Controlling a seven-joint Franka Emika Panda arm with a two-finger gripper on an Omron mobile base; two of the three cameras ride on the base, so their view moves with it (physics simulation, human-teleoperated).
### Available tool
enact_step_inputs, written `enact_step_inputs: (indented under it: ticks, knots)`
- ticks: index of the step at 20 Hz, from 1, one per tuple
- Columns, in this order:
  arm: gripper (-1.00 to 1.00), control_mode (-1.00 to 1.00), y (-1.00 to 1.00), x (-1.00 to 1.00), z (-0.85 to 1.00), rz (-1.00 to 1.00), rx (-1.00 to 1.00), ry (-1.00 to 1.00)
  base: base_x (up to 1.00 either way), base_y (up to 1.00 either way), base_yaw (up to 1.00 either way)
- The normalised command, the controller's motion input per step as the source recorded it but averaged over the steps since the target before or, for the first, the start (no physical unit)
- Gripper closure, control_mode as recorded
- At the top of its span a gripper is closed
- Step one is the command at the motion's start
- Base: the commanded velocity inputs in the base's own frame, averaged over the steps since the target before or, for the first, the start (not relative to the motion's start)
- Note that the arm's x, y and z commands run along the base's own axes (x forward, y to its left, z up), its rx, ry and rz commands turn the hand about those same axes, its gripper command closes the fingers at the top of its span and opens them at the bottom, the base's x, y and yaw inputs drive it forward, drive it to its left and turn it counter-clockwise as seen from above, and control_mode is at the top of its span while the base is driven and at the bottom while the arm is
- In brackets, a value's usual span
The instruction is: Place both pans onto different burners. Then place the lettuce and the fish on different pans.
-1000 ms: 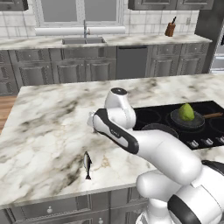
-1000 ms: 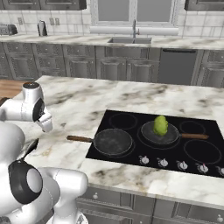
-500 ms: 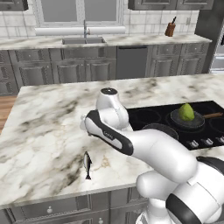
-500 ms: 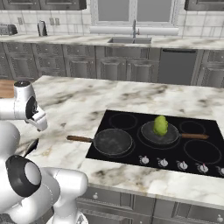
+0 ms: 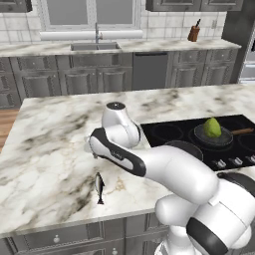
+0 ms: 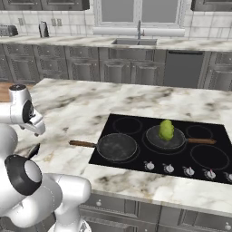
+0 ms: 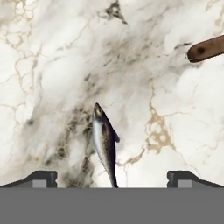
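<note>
Fish point(image 7: 104, 142), small, slim, silver-grey, lying flat on the marble counter point(image 5: 45, 149) well apart from the empty pan point(image 6: 117, 146), below the wide-spread claw point(image 7: 111, 177); likely light, slippery and tapering, best pinched across its thicker mid-body.

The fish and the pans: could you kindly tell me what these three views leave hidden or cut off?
- Fish: hand view, its tail tip runs under the bottom band.
- Empty pan: left base view, the arm covers most of it.
- Empty pan's handle: hand view, cut by the right edge.
- End effector: hand view, just the fingertips show, spread wide with nothing between them.
- Lettuce: its underside is hidden against its pan.
</note>
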Motion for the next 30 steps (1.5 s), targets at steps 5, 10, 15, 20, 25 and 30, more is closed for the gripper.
enact_step_inputs:
  ticks: [5, 10, 15, 20, 25, 30]
  knots:
    - [-1.00, -1.00, 0.00, -0.01, -0.24, 0.07, 0.00, 0.00, 0.00, 0.00, 0.00]
    - [-1.00, -1.00, 0.09, -0.01, -0.28, 0.04, -0.01, 0.00, 0.00, 0.00, 0.00]
    - [-1.00, -1.00, 0.18, 0.00, -0.30, 0.02, -0.03, 0.00, 0.00, 0.00, 0.00]
    - [-1.00, -1.00, 0.06, 0.00, -0.27, 0.03, -0.01, 0.00, 0.00, 0.00, 0.00]
    - [-1.00, -1.00, 0.00, 0.00, -0.24, 0.04, 0.00, 0.00, 0.00, 0.00, 0.00]
    - [-1.00, -1.00, 0.05, 0.00, -0.25, 0.04, 0.00, 0.00, 0.00, 0.00, 0.00]
